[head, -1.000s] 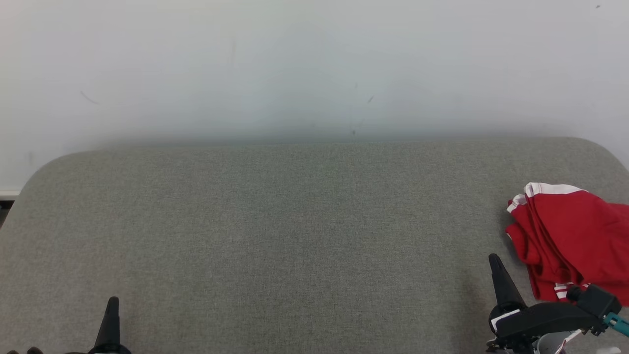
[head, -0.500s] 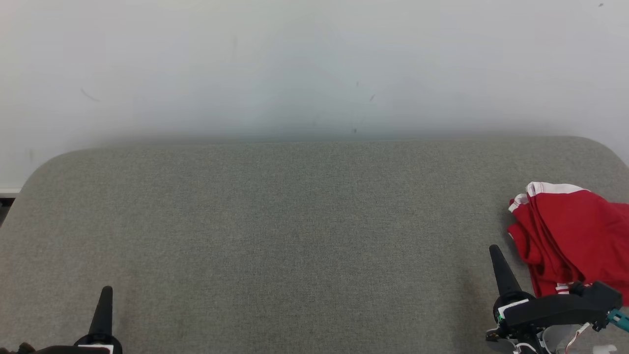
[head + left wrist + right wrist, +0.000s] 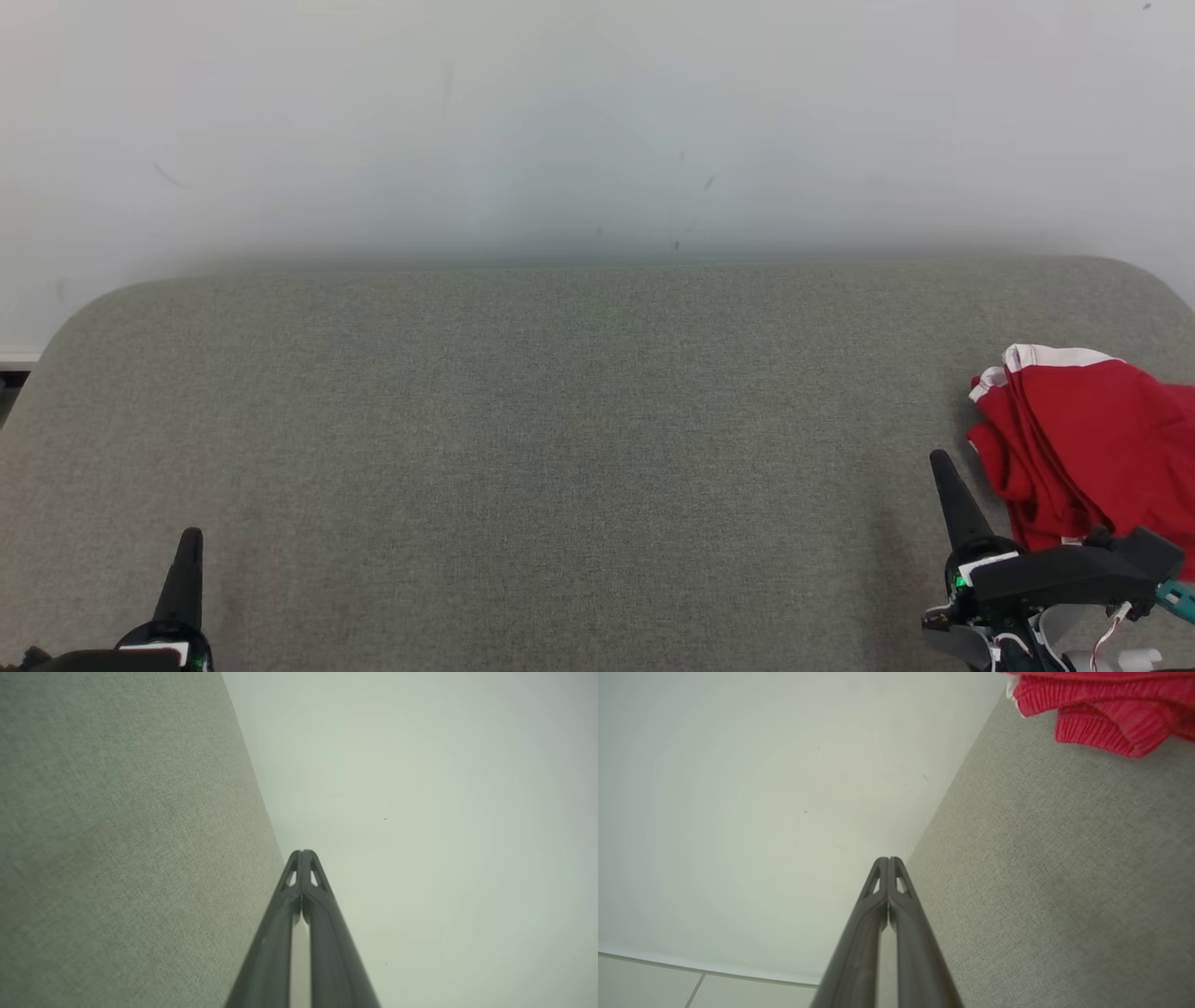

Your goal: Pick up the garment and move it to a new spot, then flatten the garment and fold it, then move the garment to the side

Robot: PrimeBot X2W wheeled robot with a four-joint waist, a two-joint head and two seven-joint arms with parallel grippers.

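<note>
A folded red garment with white trim lies at the right edge of the grey fabric surface. Its ribbed red edge shows at the top right of the right wrist view. My right gripper is shut with nothing in it, its tips just left of the garment's lower left corner and apart from it; the shut tips touch in the right wrist view. At the lower left, my left gripper is shut and empty, far from the garment, fingertips pressed together.
A pale wall stands behind the grey surface, whose back corners are rounded. The floor and a baseboard strip show in the right wrist view. A dark gap lies off the surface's left edge.
Both grippers have risen further into the head view, the right one coming nearer the garment's left side. The garment has not moved.
</note>
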